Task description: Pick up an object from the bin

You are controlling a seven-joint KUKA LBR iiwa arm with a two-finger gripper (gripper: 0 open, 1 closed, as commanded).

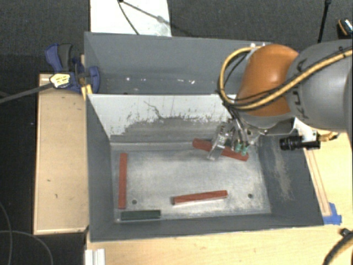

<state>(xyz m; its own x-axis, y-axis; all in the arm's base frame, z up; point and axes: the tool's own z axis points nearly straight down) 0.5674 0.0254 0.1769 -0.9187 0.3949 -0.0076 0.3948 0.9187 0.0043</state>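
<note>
Pincer (227, 148) over far red bar (201, 144), opening unclear, left bar (122, 180), front bar (199, 197), dark block (140, 215) apart.

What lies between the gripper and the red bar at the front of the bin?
Nothing: in the camera view, only bare bin floor separates the gripper from the front red bar.

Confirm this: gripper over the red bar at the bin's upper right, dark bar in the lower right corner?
No. The camera view shows the dark bar in the lower left corner; the gripper is over the red bar at the upper right.
</note>
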